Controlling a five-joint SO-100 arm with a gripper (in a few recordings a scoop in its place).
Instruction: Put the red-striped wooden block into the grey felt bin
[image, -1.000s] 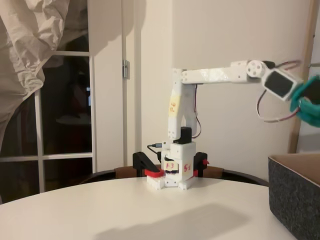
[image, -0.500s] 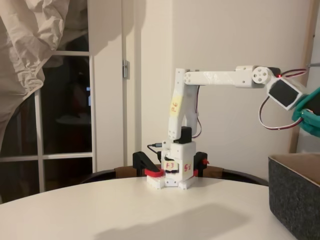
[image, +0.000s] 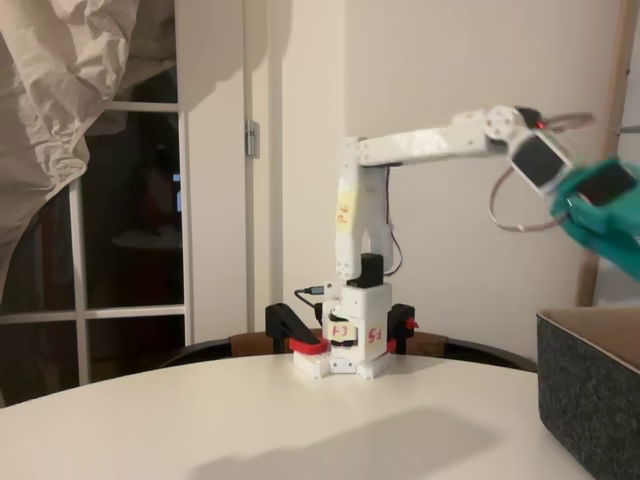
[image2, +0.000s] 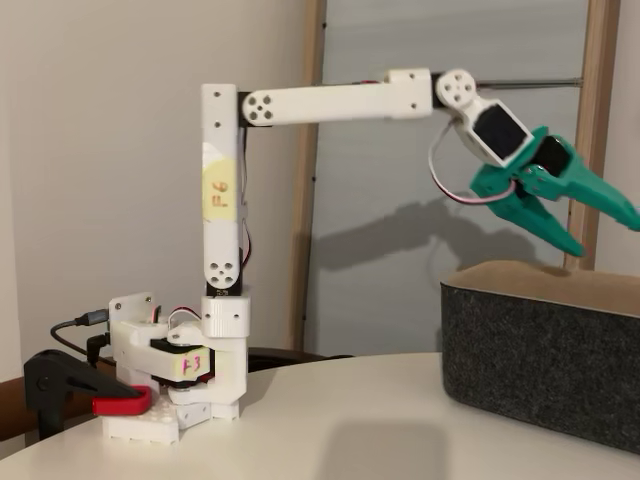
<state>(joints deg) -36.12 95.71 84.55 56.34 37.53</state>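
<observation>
A round white tabletop (image: 150, 420) stands before cream walls (image: 450, 60). A dark glazed door (image: 130, 220) sits left, pale crumpled cloth (image: 60, 90) hanging over it; a wooden post (image2: 305, 250) rises behind.

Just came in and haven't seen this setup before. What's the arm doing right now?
A white robot arm clamped to a round white table is stretched out sideways, with its teal gripper above the grey felt bin at the table's edge. The fingers are spread open and nothing shows between them. The bin's inside is hidden from these angles, so whether anything has landed in it cannot be told.
</observation>
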